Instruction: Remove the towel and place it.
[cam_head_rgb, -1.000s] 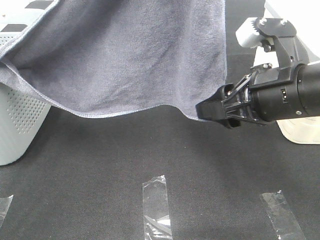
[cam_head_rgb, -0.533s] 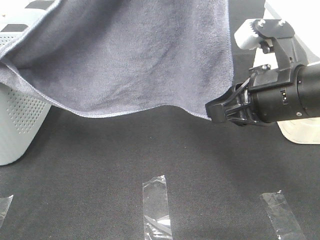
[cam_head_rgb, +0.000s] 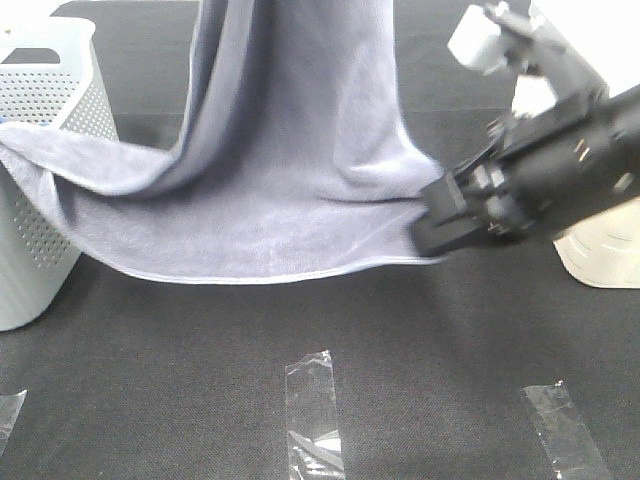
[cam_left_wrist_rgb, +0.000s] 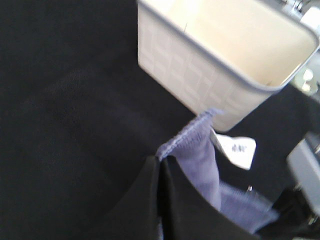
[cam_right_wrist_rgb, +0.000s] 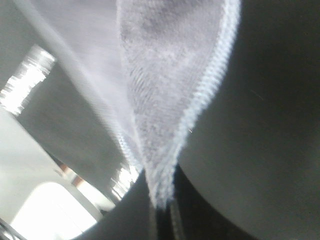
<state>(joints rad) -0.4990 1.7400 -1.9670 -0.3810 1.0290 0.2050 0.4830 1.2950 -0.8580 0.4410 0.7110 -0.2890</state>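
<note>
The slate-grey towel (cam_head_rgb: 290, 170) hangs from above the frame's top edge in the exterior view. Its left part drapes over the basket rim and its lower hem sags just above the black table. My right gripper (cam_head_rgb: 428, 226) is shut on the towel's lower right corner; the right wrist view shows the stitched hem (cam_right_wrist_rgb: 200, 95) pinched in that gripper (cam_right_wrist_rgb: 161, 202). My left gripper (cam_left_wrist_rgb: 160, 167) is out of the exterior view. In its wrist view it is shut on another towel corner (cam_left_wrist_rgb: 192, 147), beside the white tag (cam_left_wrist_rgb: 235, 148).
A white perforated basket (cam_head_rgb: 45, 110) stands at the left, and the left wrist view shows a different white bin. Clear tape strips (cam_head_rgb: 312, 400) (cam_head_rgb: 562, 425) lie on the black table. A cream-white bin sits at the right edge.
The towel still drapes over the basket but now hangs as a narrower sheet from top centre. The right gripper has closed on the corner.
</note>
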